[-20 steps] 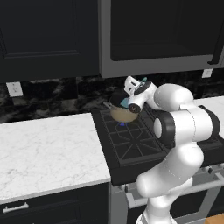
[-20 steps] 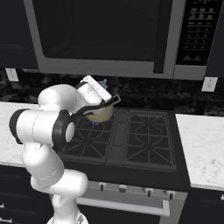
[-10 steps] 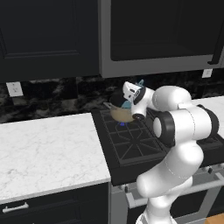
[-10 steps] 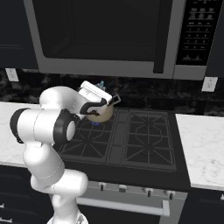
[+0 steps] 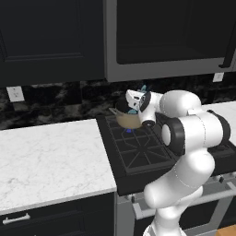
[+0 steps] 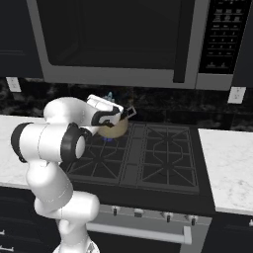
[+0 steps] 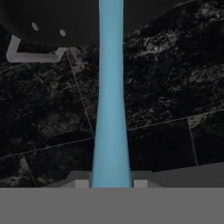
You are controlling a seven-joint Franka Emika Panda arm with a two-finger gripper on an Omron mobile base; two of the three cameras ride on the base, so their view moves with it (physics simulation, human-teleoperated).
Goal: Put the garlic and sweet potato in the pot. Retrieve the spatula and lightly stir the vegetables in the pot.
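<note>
My gripper (image 7: 111, 183) is shut on the light blue spatula (image 7: 110, 109), whose slim handle runs straight away from the fingers (image 7: 81, 183) and ends over the dark pot (image 7: 48, 17), next to its grey side handle (image 7: 35, 54). From the base views the white hand hangs right over the tan-gold pot (image 5: 126, 120) (image 6: 116, 129) on the stove's back left burner, gripper (image 5: 133, 109) (image 6: 111, 118) pointing toward the backsplash. A bit of blue spatula (image 5: 143, 87) (image 6: 109, 95) sticks up behind the hand. Garlic and sweet potato are hidden from view.
The black stove (image 5: 138, 152) (image 6: 148, 158) has grates around the pot. A white marble counter (image 5: 50, 161) lies to its left and another (image 6: 227, 168) to its right. A dark backsplash and a microwave (image 6: 118, 39) sit close behind and above the hand.
The hand with the spatula has sunk a little and shifted slightly over the pot. The pot itself stays where it was.
</note>
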